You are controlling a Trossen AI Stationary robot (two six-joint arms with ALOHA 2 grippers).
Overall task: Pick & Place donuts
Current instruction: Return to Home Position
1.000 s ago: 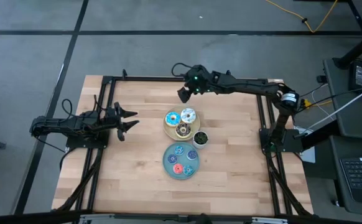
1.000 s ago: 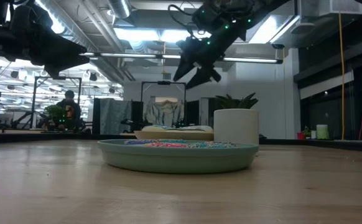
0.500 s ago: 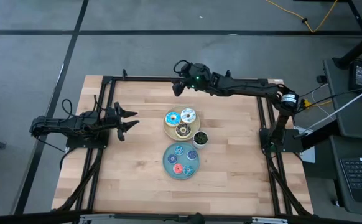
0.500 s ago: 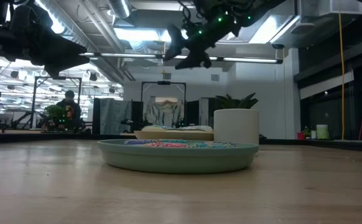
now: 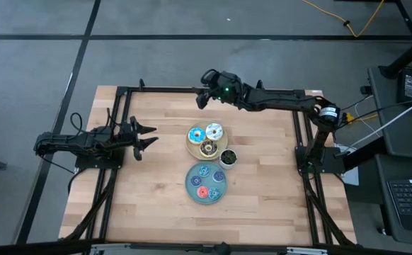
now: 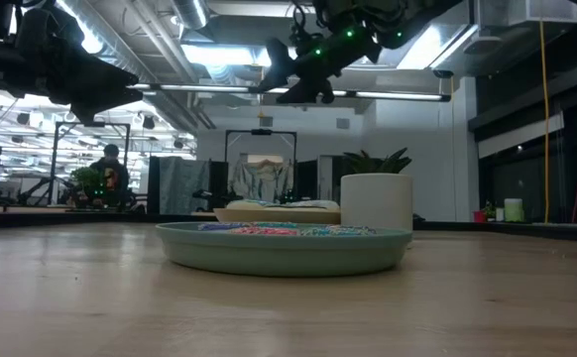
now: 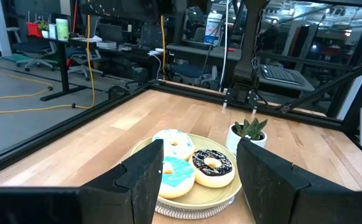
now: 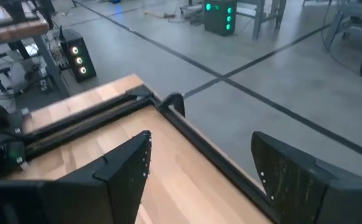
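Observation:
Three donuts lie on a cream plate (image 5: 192, 146) at mid-table: light-blue-iced (image 5: 196, 134), white-iced (image 5: 214, 131) and dark brown (image 5: 208, 147). The left wrist view shows them too: white (image 7: 173, 142), blue (image 7: 178, 171), brown (image 7: 212, 163). Several tiny donuts (image 5: 204, 183) lie on a blue-green plate (image 5: 189, 185) nearer the front. My right gripper (image 5: 202, 90) hangs open high over the far edge, well clear of the plates, and points almost level toward the far left corner. My left gripper (image 5: 146, 137) waits open at the left, pointing level at the cream plate.
A small potted plant (image 5: 228, 156) in a white pot (image 6: 376, 203) stands right beside both plates, on their right. Black frame rails (image 5: 163, 90) run along the far and side edges. Bare wood lies to the left, right and front of the plates.
My right gripper has risen and drawn back toward the table's far edge. It has tipped up from slanting downward to nearly level and has stayed open. Plates and donuts lie as before.

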